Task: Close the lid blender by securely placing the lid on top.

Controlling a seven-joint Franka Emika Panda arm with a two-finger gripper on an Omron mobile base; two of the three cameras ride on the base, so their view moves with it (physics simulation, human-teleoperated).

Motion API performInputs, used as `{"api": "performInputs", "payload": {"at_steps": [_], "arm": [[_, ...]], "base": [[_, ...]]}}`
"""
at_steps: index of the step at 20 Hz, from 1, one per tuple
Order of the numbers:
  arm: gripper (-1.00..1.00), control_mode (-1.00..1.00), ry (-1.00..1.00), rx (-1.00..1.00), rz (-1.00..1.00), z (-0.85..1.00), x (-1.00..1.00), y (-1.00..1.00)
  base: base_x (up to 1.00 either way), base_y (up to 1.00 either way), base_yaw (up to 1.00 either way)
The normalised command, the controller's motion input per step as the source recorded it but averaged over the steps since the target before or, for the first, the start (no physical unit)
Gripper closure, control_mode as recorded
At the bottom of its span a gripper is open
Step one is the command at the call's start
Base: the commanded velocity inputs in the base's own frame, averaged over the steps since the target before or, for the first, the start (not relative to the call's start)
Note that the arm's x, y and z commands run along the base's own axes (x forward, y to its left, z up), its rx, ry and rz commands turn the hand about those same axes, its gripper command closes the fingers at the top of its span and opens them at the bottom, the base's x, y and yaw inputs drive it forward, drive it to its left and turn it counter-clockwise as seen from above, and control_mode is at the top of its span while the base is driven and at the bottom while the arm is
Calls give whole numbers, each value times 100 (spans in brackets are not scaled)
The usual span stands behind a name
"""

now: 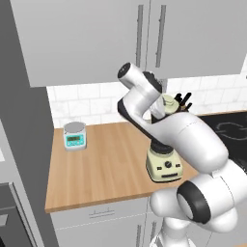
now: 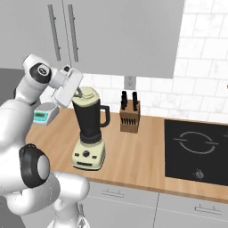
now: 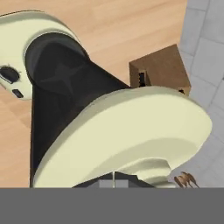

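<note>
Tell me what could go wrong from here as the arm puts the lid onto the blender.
The lid looks tilted over the blender jar's rim, not flat, so pressing down may seat it crooked or let it slide off. The tool touches it at the jar's top, so a sideways push could tip the tall blender. The knife block stands close behind, where a falling lid might strike it.

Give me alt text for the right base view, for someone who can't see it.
A white robot arm's gripper touches a cream lid tilted at the rim of a dark-jarred blender on a wooden counter. A knife block stands behind, a small scale to the left, a black cooktop to the right.
</note>
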Motion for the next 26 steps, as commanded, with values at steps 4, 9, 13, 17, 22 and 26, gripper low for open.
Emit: {"api": "performInputs", "payload": {"at_steps": [4, 9, 13, 17, 22, 26], "arm": [[100, -100, 20, 0, 0, -29, -4, -16], [100, -100, 40, -2, 0, 9, 0, 0], [100, -100, 24, 0, 0, -6, -4, -17], [100, -100, -4, 18, 0, -90, -84, -99], [100, -100, -15, 54, -1, -35, -100, -100], [100, -100, -25, 59, 0, 10, -99, -100]], "base": [[0, 0, 0], [0, 0, 0], [0, 0, 0], [0, 0, 0], [0, 0, 0], [0, 0, 0]]}}
